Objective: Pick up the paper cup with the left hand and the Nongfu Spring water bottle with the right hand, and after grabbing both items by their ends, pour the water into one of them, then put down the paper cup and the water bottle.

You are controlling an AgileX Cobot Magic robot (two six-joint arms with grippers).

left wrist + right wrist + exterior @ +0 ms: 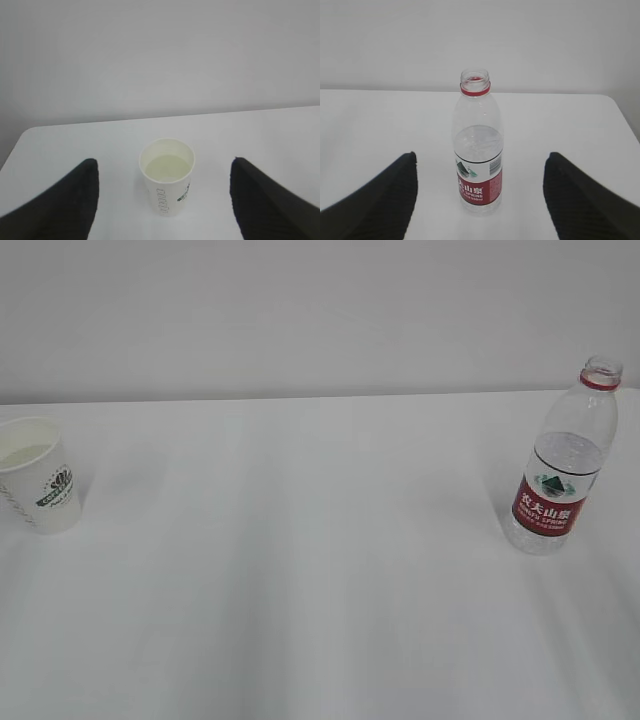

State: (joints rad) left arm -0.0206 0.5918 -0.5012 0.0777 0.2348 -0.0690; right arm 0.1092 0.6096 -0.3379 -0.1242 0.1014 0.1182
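Plain white surface (320,580) against a bare pale wall. Small white paper cup (40,485) with dark green logo upright at far left, pale liquid inside. Clear plastic Nongfu Spring water bottle (560,465) with red label, uncapped, upright at far right, partly filled. Cup and bottle well apart. Left hand (162,200): black jaws wide open, flanking the cup without contact, holding nothing. Right hand (480,200): jaws wide open either side of the bottle, holding nothing. Judged either pre-grasp or just after set-down; cannot tell which. If grasping: advance, centre, close.
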